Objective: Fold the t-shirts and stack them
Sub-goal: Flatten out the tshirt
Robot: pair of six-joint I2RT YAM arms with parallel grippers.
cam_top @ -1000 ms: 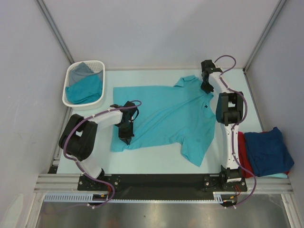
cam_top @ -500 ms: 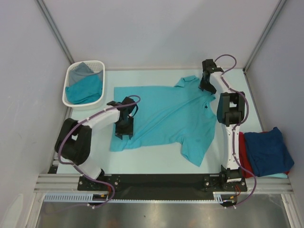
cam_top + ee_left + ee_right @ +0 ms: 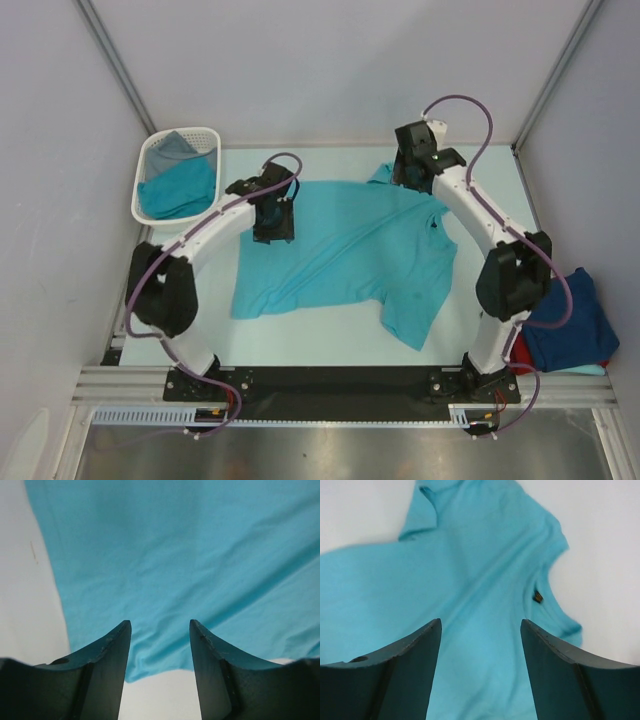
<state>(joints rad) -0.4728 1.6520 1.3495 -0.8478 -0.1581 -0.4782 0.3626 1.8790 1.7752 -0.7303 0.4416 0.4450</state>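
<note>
Overhead view. Table [image 3: 300, 335], pale, with one teal t-shirt [image 3: 350, 255] spread flat across its middle, hem to the left, neck to the right, near sleeve hanging toward the arm bases. Left gripper [image 3: 272, 226] sits over the far left part of that shirt, close to its far edge. Right gripper [image 3: 412, 172] sits over the far right part, by the far sleeve and shoulder. Contact with the cloth cannot be told from this angle. Basket [image 3: 150, 148], white and slotted, stands at the far left corner, apart from the spread shirt; it holds a teal cloth [image 3: 180, 190] with a grey cloth [image 3: 172, 144] behind it. Navy t-shirt [image 3: 572, 325], folded, lies at the near right edge on top of a red t-shirt [image 3: 513, 352], of which only a strip shows.

Left wrist view. Left gripper [image 3: 160, 622]: jaws parted to a moderate gap, nothing between them. Teal t-shirt [image 3: 175, 555] fills most of the picture beyond the fingers; its edge runs beside bare table [image 3: 25, 605] on the left and below.

Right wrist view. Right gripper [image 3: 480, 621]: jaws spread wide, nothing held. Teal t-shirt [image 3: 470, 580] lies beyond them, a small dark label [image 3: 537, 597] at its neckline, table [image 3: 600, 540] to the right.
</note>
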